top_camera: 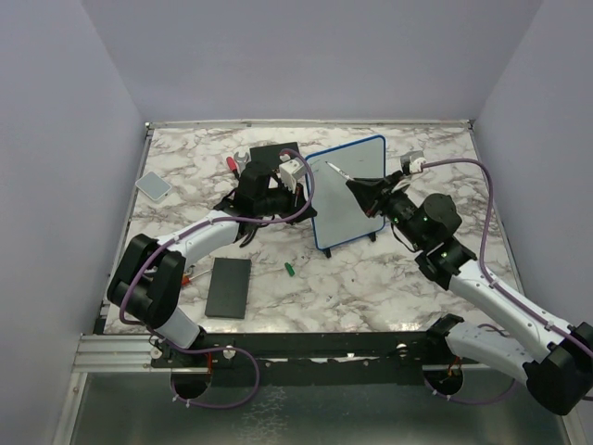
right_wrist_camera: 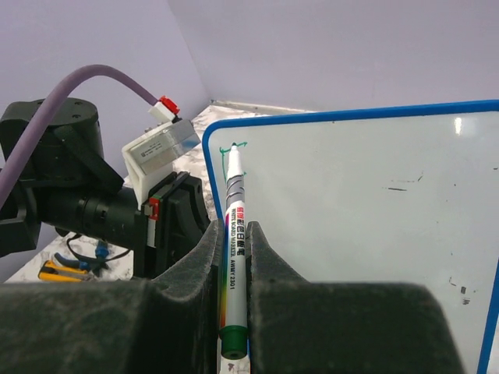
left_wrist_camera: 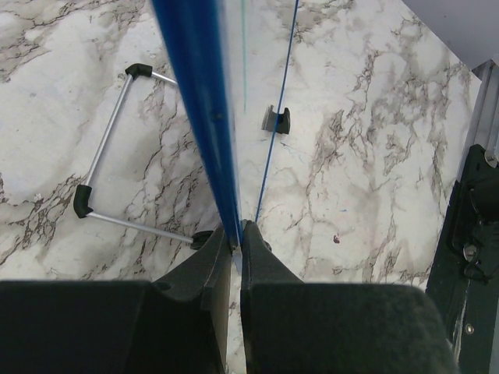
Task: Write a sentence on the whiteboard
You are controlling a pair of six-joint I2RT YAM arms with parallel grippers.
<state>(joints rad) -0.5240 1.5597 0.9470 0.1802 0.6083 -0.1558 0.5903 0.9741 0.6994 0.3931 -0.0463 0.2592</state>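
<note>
Overhead view of a marble counter [top_camera: 371,287] with two robot arms reaching in from the near edge. The whiteboard [top_camera: 347,190], white with a blue frame, stands upright around the middle of the counter, toward the back, its face turned to your right arm.

Your left hand [top_camera: 298,181] is closed on the board's left edge. In the left wrist view the fingers [left_wrist_camera: 214,269] pinch the blue frame [left_wrist_camera: 195,101] from both sides. Behind the board a thin metal wire stand [left_wrist_camera: 109,148] with black corner pieces lies on the marble.

Your right hand [top_camera: 357,188] is clamped on a white marker [right_wrist_camera: 234,226], which points up toward the board's top left corner. The marker's tip sits at the white face, just under a small green scribble, the only part of the sentence [right_wrist_camera: 232,146] that shows. Whether the tip touches the surface cannot be told. A few faint dark specks mark the rest of the face.

Also on the counter are a flat black slab [top_camera: 229,286] near the left arm, a small green cap [top_camera: 289,269] in front of the board, and a small grey pad [top_camera: 153,185] at the far left.
</note>
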